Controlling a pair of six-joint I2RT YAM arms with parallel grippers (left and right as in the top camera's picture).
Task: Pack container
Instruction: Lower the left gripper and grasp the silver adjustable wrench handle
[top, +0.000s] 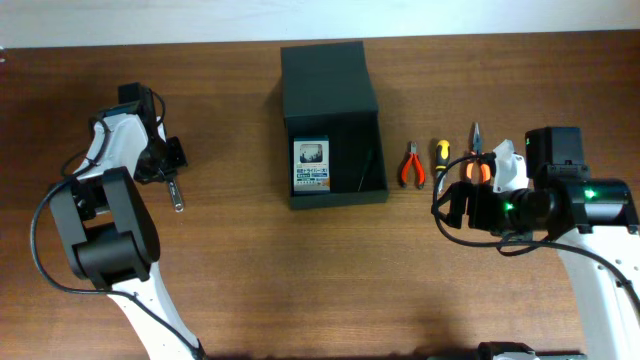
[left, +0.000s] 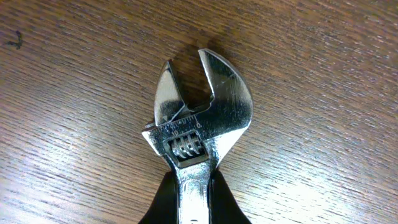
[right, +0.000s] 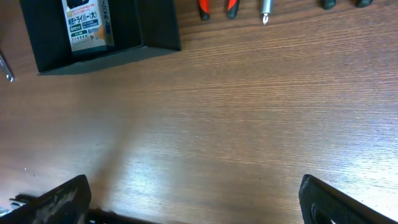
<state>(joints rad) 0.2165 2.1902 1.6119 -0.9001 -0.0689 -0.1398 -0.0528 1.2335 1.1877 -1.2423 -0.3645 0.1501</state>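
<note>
Overhead, you see the container (top: 352, 150) at far centre, matte green-black, flap lid laid open behind, card pack (top: 311, 165) inside left. Left wrist: left gripper (left: 194, 193) clamps a wrench (left: 202, 112). Right wrist: right gripper (right: 199, 208) fingers stand wide apart.

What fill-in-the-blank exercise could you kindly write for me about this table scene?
The left gripper holds a silver wrench; the right gripper has its fingers ____.
The card pack lies ____ the container.
The screwdriver has a handle that is black and ____.
Missing words: open; inside; yellow.
</note>
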